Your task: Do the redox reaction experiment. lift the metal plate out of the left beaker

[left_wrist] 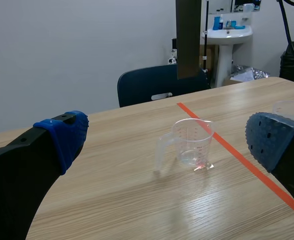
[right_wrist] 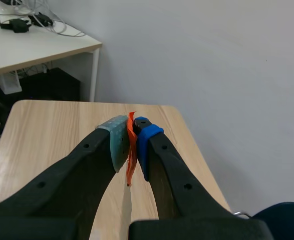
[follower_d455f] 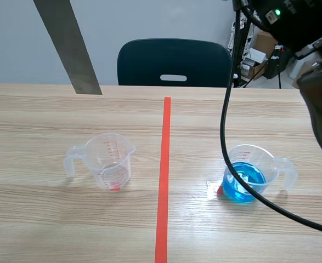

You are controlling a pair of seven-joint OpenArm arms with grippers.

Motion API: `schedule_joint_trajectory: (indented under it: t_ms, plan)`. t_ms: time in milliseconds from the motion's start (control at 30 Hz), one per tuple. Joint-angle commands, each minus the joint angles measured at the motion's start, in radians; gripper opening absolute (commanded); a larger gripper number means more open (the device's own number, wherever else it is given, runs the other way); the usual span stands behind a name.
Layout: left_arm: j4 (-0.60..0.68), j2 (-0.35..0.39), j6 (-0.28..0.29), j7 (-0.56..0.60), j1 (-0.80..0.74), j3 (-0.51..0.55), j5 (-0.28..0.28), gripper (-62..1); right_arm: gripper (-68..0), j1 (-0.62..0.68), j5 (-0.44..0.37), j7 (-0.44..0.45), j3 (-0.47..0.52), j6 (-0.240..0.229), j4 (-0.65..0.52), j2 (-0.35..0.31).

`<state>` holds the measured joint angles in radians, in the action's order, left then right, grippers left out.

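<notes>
Left wrist view: left claw [left_wrist: 167,137] wide, blue pads far apart, nothing between them. Left beaker [left_wrist: 192,142] sits ahead of it, roughly in line with the gap, upright on the surface [left_wrist: 111,190], clear plastic, handle towards the claw's left finger. It looks nearly empty, only a faint film at the bottom

Metal plate [left_wrist: 188,40] hangs in the air beyond and above that beaker, fully out of it, not touching rim or surface. Lower end sits well above the beaker mouth; upper end runs out of view

Right wrist view: right claw [right_wrist: 131,142] closed narrow, grey-green pad and blue pad pinching a thin strip seen edge-on, orange along the edge, which reads as the plate. A short length pokes out under the pads

Scene view: plate slants down from the top edge on the left arm's side, far end of the surface. Right beaker [follower_d455f: 248,175] holds blue liquid, well apart from the left one, across the orange-red line [follower_d455f: 163,181]. Black cable [follower_d455f: 225,126] from the right arm loops in front of it
</notes>
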<state>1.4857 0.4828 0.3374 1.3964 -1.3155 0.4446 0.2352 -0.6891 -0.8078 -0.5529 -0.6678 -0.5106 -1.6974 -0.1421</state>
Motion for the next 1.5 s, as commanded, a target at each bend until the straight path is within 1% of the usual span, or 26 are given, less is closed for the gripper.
schedule_joint_trajectory:
  t_ms: [0,67,233,400,833,1467]
  plan:
    - [0.015,-0.003,-0.001,0.017,-0.001,-0.006,0.007,1.4,-67.3,-0.025,-0.023,0.017,0.004,0.003,-0.018,0.007]
    - [0.015,-0.003,-0.001,0.017,-0.001,-0.006,0.007,1.4,-67.3,-0.025,-0.028,0.017,-0.002,0.018,-0.016,0.007]
    - [0.015,-0.003,-0.001,0.017,-0.001,-0.006,0.007,1.4,-67.3,-0.025,-0.027,0.019,-0.002,0.025,-0.016,0.006]
    - [0.015,-0.003,-0.001,-0.009,-0.001,-0.006,0.007,1.4,-67.3,-0.025,-0.028,0.02,-0.002,0.025,-0.016,0.006]
    - [0.015,-0.003,-0.001,-0.008,-0.001,-0.006,0.007,1.4,-67.3,-0.02,-0.034,0.035,-0.002,0.025,-0.016,0.006]
    - [0.015,-0.003,-0.001,-0.008,-0.001,-0.006,0.007,1.4,-67.3,-0.014,-0.038,0.036,-0.002,0.025,-0.016,0.006]
